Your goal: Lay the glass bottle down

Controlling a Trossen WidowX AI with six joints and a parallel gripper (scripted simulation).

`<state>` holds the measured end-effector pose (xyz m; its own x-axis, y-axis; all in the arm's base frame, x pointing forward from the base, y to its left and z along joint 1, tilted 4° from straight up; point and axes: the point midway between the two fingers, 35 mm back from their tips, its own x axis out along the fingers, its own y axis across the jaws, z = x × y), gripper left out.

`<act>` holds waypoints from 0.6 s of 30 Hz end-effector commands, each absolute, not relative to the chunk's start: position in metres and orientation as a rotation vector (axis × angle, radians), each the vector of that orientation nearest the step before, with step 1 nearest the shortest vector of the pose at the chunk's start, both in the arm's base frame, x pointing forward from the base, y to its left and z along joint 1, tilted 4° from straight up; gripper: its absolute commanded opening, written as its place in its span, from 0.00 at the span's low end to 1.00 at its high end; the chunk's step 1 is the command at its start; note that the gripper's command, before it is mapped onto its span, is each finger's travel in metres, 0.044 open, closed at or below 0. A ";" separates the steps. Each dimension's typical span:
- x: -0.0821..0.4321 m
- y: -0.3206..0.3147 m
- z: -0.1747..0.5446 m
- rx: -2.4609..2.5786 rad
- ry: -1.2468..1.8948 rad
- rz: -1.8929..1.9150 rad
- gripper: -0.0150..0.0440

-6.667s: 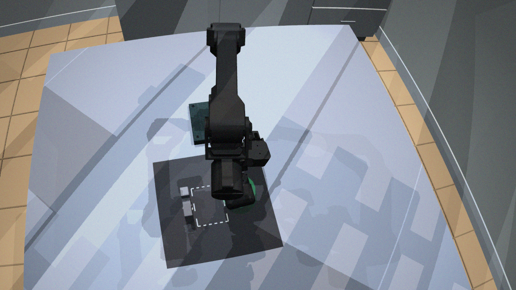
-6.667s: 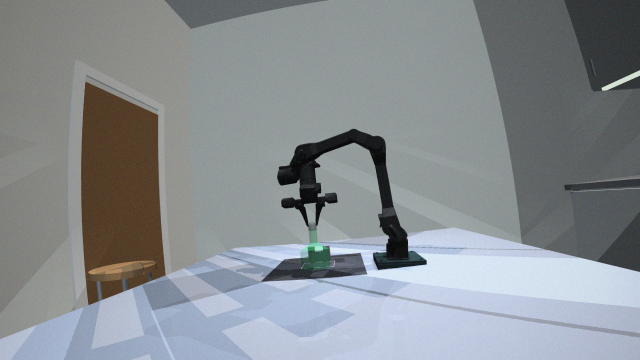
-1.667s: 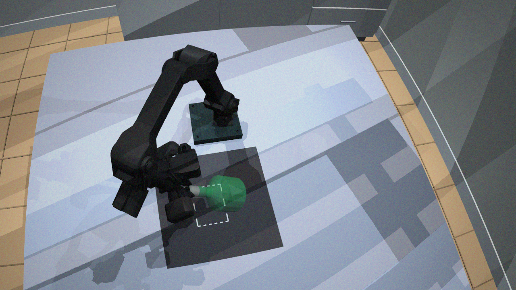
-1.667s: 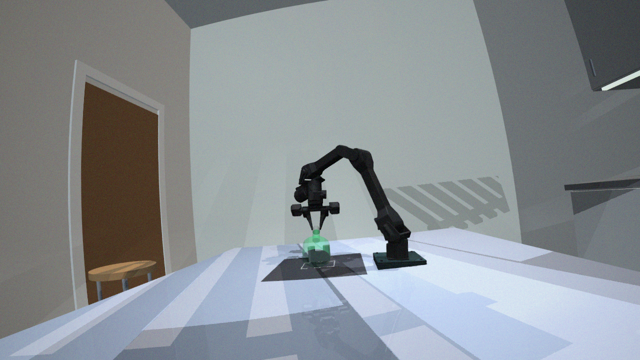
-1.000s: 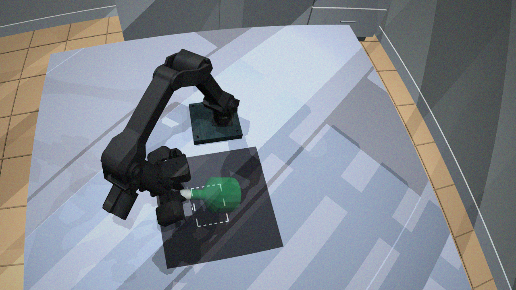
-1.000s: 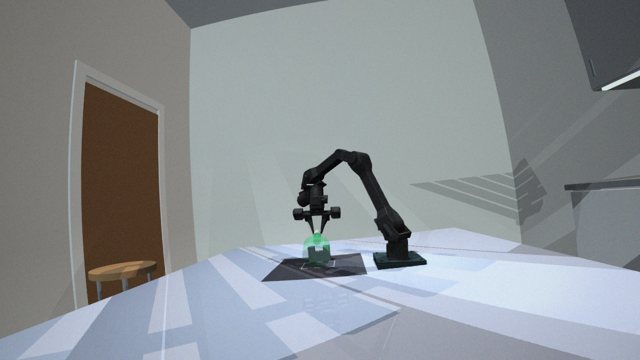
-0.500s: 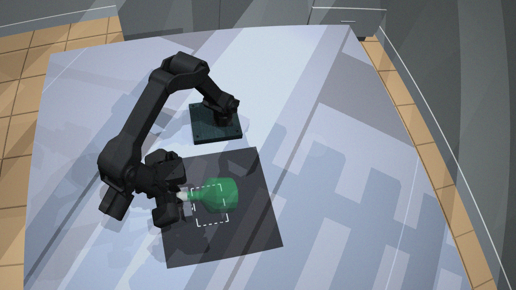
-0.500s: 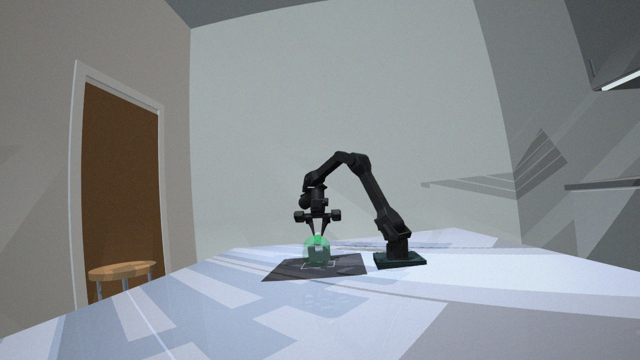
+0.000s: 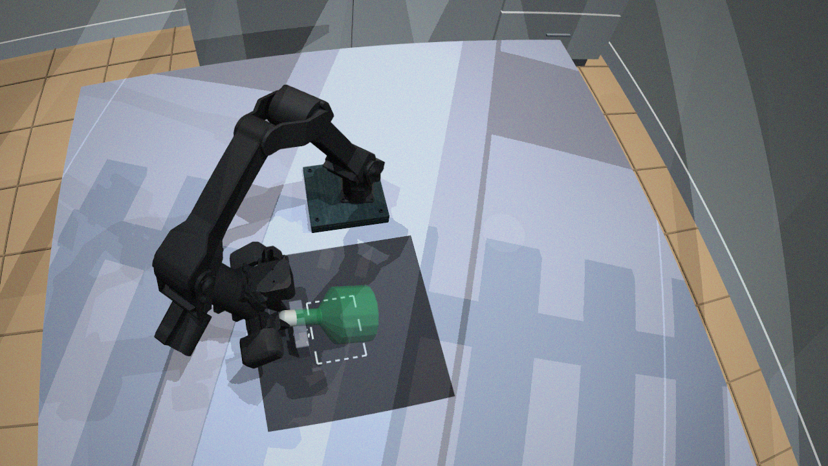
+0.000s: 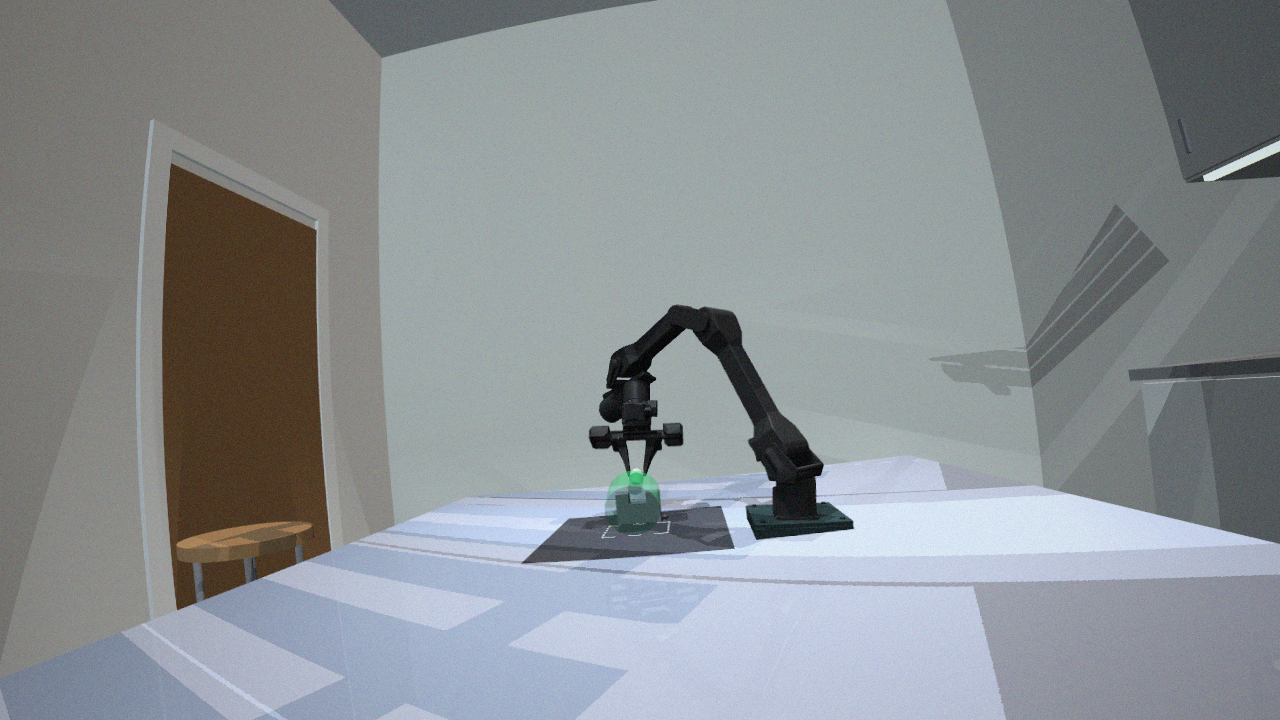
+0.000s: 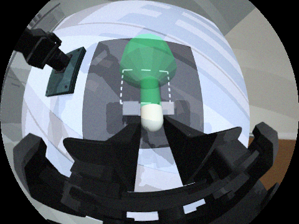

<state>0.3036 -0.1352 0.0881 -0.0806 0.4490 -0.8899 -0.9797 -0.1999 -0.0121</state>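
Observation:
The green glass bottle (image 9: 351, 316) (image 10: 632, 510) (image 11: 147, 57) is tipped over toward its side, with its white-capped neck end toward the arm. In the exterior view the neck end looks higher than the body's middle. My gripper (image 10: 638, 471) (image 11: 151, 119) is shut on the bottle at its capped neck end. The grey U-shaped rest (image 9: 301, 339) (image 11: 130, 109) shows a block on each side below the neck; the neck looks above it. The dashed outline (image 9: 317, 363) (image 11: 127, 70) shows partly through the body, which overlaps it off-centre in the top view. Whether the body touches the mat is unclear.
The dark mat (image 9: 399, 371) (image 10: 707, 532) (image 11: 193, 81) lies under the rest and outline. The arm's base plate (image 9: 324, 217) (image 10: 832, 523) (image 11: 70, 78) stands beside the mat. A round wooden stool (image 10: 241, 543) stands beyond the table.

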 end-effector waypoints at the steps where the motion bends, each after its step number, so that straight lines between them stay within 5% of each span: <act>1: 0.304 -0.136 0.085 -0.970 0.773 1.569 0.43; 18: 0.304 -0.142 0.076 -0.962 0.779 1.556 0.43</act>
<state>0.3040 -0.1423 0.0782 -0.0740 0.4489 -0.8905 -0.9827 -0.1849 -0.0116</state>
